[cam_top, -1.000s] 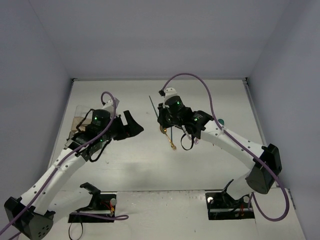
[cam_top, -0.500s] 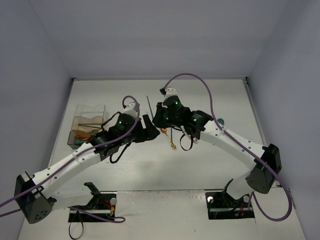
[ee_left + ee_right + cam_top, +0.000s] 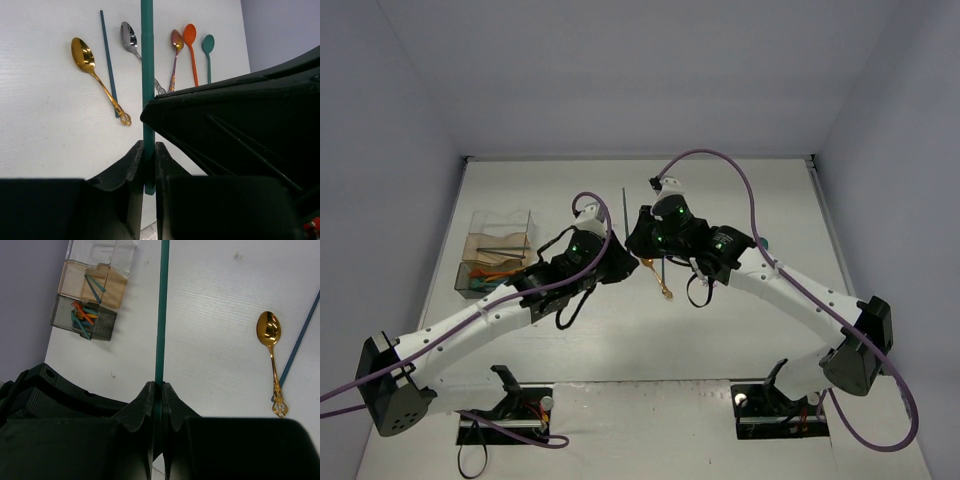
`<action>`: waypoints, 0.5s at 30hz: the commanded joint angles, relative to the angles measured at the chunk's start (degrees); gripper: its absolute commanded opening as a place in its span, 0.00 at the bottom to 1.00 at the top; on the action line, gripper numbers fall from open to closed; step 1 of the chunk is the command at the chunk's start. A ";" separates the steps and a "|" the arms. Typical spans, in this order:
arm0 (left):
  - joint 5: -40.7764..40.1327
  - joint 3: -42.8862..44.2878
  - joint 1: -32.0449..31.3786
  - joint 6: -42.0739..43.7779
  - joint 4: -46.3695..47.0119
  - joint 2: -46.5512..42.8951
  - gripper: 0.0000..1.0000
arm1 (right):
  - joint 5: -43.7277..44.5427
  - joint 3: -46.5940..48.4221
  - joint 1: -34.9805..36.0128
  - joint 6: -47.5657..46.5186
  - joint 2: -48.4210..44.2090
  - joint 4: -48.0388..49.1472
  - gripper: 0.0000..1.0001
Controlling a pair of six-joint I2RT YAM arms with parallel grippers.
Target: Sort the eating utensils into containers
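A teal chopstick (image 3: 147, 75) is clamped by both grippers at once. My left gripper (image 3: 148, 147) is shut on its lower end, and my right gripper (image 3: 156, 387) is shut on the same chopstick (image 3: 162, 305). In the top view the two grippers meet at mid-table, the left gripper (image 3: 618, 262) beside the right gripper (image 3: 638, 240), with the chopstick (image 3: 624, 205) sticking out toward the back. The container (image 3: 498, 250) stands at the left; its compartments (image 3: 92, 290) hold teal chopsticks and orange and teal forks.
On the table under the grippers lie a gold spoon (image 3: 85, 55), another teal chopstick (image 3: 107, 60), a silver spoon (image 3: 129, 37), a copper spoon (image 3: 176, 42), an orange spoon (image 3: 190, 37) and a teal spoon (image 3: 208, 45). The right gripper's body fills the left wrist view's right side.
My left arm has swung right from the container to the right gripper, and its jaws have shut on the chopstick that the right gripper holds. The right arm barely moved.
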 commanded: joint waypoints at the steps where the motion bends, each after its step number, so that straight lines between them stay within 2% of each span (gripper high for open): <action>1: -3.12 1.45 -0.70 -3.28 4.88 -0.38 0.00 | 1.36 -0.99 0.60 0.49 -3.07 1.09 0.07; 2: -3.29 1.03 -0.79 -4.11 4.86 -0.38 0.00 | 1.83 -1.21 0.60 0.32 -3.24 1.09 0.13; 6: -5.16 -0.66 -0.71 -7.98 3.45 -1.12 0.00 | 3.90 -1.70 0.19 -0.60 -4.04 0.89 0.51; 9: -8.43 -1.63 -0.71 -11.52 0.34 -2.39 0.00 | 5.19 -2.07 -1.23 -2.19 -5.15 0.65 0.64; 13: -13.71 -1.29 -0.29 -16.81 -8.14 -4.29 0.00 | 4.26 -3.53 -7.15 -4.68 -7.90 -0.82 0.82; 14: -13.82 -1.20 0.05 -16.91 -8.30 -4.82 0.00 | 4.15 -3.57 -8.77 -5.41 -7.97 -0.84 0.83; 15: -15.27 -1.11 0.48 -18.44 -10.96 -5.18 0.00 | 3.98 -4.29 -10.42 -6.18 -9.26 -1.41 0.88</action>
